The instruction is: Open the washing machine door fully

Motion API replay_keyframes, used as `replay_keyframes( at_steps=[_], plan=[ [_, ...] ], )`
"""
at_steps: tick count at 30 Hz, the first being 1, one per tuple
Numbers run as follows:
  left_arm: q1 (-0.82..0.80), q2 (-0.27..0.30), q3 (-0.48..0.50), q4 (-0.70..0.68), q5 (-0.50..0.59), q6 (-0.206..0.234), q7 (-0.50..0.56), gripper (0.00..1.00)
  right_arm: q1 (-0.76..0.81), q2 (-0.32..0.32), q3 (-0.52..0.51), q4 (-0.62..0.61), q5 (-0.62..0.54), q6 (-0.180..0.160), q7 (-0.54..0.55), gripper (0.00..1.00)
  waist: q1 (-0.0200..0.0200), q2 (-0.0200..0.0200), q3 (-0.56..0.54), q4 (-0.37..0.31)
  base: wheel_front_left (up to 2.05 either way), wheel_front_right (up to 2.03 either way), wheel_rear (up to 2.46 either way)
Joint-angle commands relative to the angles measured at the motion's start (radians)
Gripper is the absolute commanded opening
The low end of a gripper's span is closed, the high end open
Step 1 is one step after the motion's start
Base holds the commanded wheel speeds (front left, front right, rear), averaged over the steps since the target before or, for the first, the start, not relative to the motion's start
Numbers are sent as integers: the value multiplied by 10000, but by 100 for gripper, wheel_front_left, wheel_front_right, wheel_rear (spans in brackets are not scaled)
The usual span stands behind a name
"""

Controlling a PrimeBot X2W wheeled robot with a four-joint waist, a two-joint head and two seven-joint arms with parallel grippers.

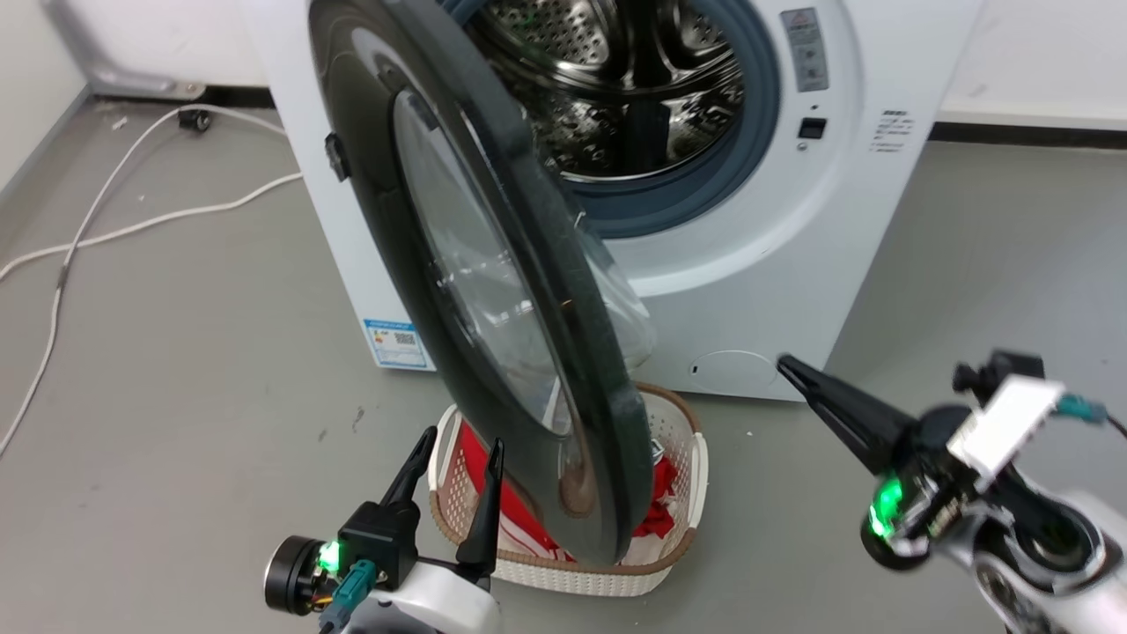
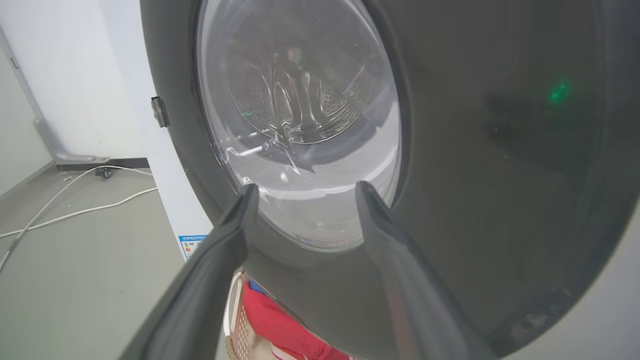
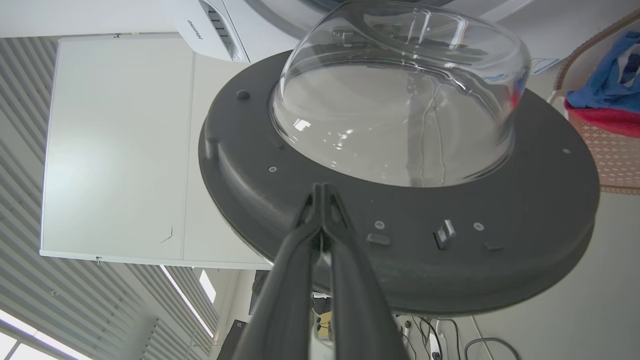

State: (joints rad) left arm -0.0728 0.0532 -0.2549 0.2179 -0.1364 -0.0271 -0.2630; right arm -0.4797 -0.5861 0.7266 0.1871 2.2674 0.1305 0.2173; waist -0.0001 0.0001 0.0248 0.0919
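The washing machine door (image 1: pixel 493 291) stands roughly half open. It is hinged at the robot's left on the washing machine (image 1: pixel 757 264), and its free edge hangs out over a laundry basket (image 1: pixel 563 574) on the floor (image 1: pixel 176 396).

Right gripper (image 1: pixel 784 363): jaws clenched together on nothing, aimed at the door's inner face and apart from it.

Left gripper (image 1: pixel 464 443): jaws released and empty, facing the outer face near its lower rim; contact cannot be confirmed.

Assessment: the remaining swing is best driven by the closed right tip pushing the dark inner rim near the free edge, clear of the glass bowl (image 3: pixel 400 100), along the hinge arc. The left gripper appears to lie in the door's path and should clear first.
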Motion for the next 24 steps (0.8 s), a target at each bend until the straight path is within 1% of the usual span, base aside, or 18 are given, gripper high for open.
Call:
replay_keyframes(
  at_steps=[1, 5, 6, 7, 8, 9, 10, 14, 17, 20, 22, 23, 24],
  plan=[
    [162, 51, 62, 27, -28, -38, -26, 100, 534, -88, -250, -286, -78, 4, -202, 0, 1, -1, -212, -225, 0, 0, 0],
    [309, 81, 226, 37, -61, -37, -26, 100, 2022, -262, -975, -945, -482, 4, -1120, 0, 1, -1, -356, -480, 0, 0, 0],
    [338, 84, 256, 35, -58, -38, -26, 100, 2328, -285, -1135, -1065, -645, 4, -1379, 26, 1, -1, -382, -530, 0, 0, 0],
    [375, 87, 294, 31, -66, -40, -26, 100, 2646, -272, -1285, -1197, -785, 4, -1632, 49, 1, -1, -413, -578, 0, 0, 0],
    [416, 91, 339, 30, -64, -36, -26, 100, 2929, -272, -1384, -1320, -952, 4, -1834, 80, 1, -1, -443, -626, 0, 0, 0],
    [458, 91, 375, 32, -83, -30, -26, 100, 3198, -280, -1470, -1430, -1102, 4, -2024, 95, 1, -1, -468, -660, 0, 0, 0],
    [487, 95, 423, 41, -101, -29, -26, 100, 3460, -281, -1564, -1526, -1277, 4, -2243, 100, 1, -1, -497, -683, 0, 0, 0],
    [609, 95, 563, 75, -146, -41, -26, 100, 4384, -115, -1980, -2028, -1732, 4, -3152, 100, 1, -1, -654, -733, 0, 0, 0],
    [733, 118, 663, 88, -146, -59, -26, 100, 4961, -292, -2160, -2332, -2476, 4, -3997, 100, 1, -1, -772, -766, 0, 0, 0],
    [811, 127, 759, 89, -153, -47, -26, 100, 5363, -580, -2225, -2183, -3638, 4, -4626, 100, 1, -1, -860, -826, 0, 0, 0],
    [887, 124, 822, 102, -167, -34, -26, 100, 5530, -941, -2338, -1704, -4832, 3, -4787, 100, 1, -1, -901, -882, 0, 0, 0],
    [902, 124, 855, 102, -178, -19, -26, 100, 5538, -944, -2600, -1364, -5460, 4, -4806, 100, 1, -1, -915, -928, 0, 0, 0],
    [900, 124, 885, 103, -181, -10, -26, 100, 5533, -777, -2990, -1089, -6160, 4, -4809, 100, 1, -1, -929, -974, 0, 0, 0]
  ],
)
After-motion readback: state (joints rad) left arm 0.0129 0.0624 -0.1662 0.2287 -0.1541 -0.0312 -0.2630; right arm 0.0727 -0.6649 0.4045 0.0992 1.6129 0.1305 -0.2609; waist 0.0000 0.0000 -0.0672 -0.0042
